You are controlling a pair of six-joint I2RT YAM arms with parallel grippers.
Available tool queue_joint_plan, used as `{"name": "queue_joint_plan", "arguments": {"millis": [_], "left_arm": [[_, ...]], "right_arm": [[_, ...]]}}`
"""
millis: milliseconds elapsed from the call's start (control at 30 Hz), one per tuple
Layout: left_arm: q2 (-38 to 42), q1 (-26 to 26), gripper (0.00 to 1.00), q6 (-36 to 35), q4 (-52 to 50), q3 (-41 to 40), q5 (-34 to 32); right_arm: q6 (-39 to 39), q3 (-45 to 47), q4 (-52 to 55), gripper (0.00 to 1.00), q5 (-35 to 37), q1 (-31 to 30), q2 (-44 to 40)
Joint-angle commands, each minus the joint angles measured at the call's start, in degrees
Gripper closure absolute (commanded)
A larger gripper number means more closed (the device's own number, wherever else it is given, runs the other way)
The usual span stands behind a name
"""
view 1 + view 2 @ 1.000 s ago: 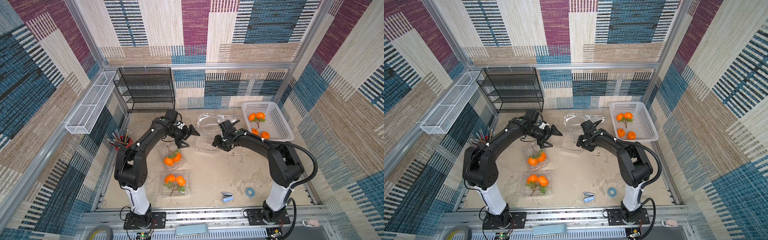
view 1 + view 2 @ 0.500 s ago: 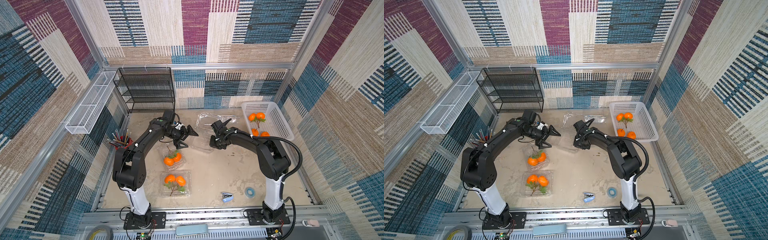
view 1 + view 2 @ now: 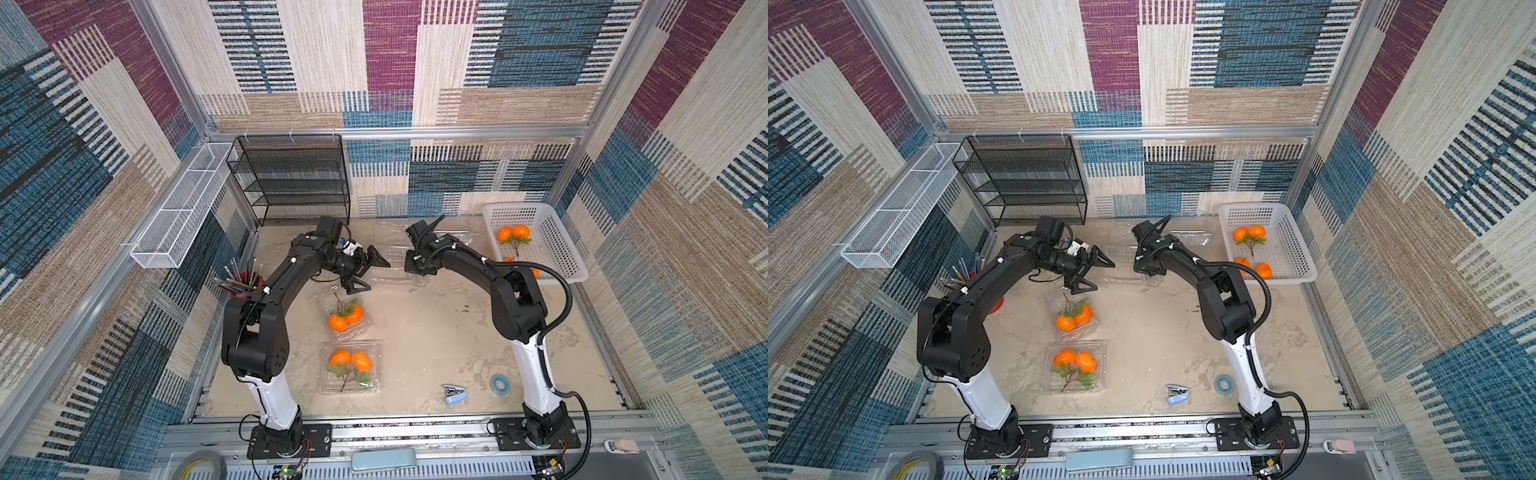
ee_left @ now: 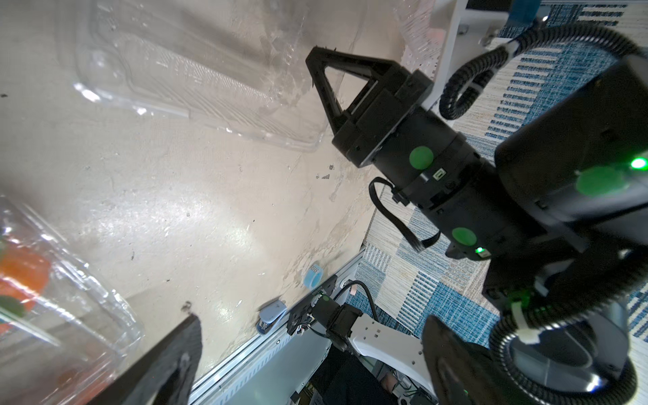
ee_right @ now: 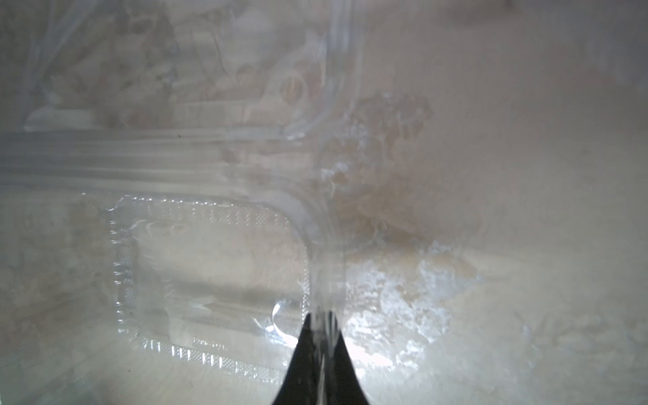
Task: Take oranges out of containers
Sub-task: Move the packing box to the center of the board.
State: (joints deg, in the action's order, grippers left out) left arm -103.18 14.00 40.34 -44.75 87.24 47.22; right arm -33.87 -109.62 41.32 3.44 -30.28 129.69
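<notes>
Left wall: a white wire tray (image 3: pixel 174 216) is hung here, beside a black mesh shelf (image 3: pixel 291 178); a red cup of pencils (image 3: pixel 243 282) is set on the sandy, mottled table (image 3: pixel 436 332).
Left gripper (image 3: pixel 379 276): the jaws are spread wide and nothing is held.
Middle box (image 3: pixel 323 301): thin, clear, ribbed plastic, placed just in front of the left gripper and not touched by it.
Oranges: two small, round, bright fruits (image 3: pixel 343 320) on a leafy stem are seen in the middle box; two more (image 3: pixel 351 360) are seen in the front box (image 3: pixel 374 349), nearer the table's front edge.
Empty box (image 3: pixel 397 259): clear and shallow, laid between the two grippers.
Right gripper (image 5: pixel 321 326): the jaws are closed, and the thin rim of the empty box is pinched between the black tips.
Basket (image 3: pixel 559 243): white perforated plastic at the far right; four oranges (image 3: pixel 513 233) are held in it, two partly hidden by the arm.
Front right: a blue stapler (image 3: pixel 455 392) and a blue tape roll (image 3: pixel 498 382) are laid near each other.
</notes>
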Motion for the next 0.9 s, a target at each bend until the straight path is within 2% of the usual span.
{"name": "queue_joint_plan", "arguments": {"millis": [0, 333, 867], "left_arm": [[0.58, -0.03, 0.01, -2.05, -0.72, -0.11, 0.53], [0.16, -1.05, 0.01, -2.2, -0.9, 0.12, 0.5], [-1.16, -5.32, 0.01, -2.38, -0.95, 0.83, 2.07]], "right_arm": [[2.59, -6.86, 3.81, 0.92, 3.07, 0.03, 3.72], [9.69, -32.73, 13.8, 0.92, 7.92, 2.35, 17.1], [13.01, -37.05, 9.92, 0.83, 6.03, 4.16, 20.82]]}}
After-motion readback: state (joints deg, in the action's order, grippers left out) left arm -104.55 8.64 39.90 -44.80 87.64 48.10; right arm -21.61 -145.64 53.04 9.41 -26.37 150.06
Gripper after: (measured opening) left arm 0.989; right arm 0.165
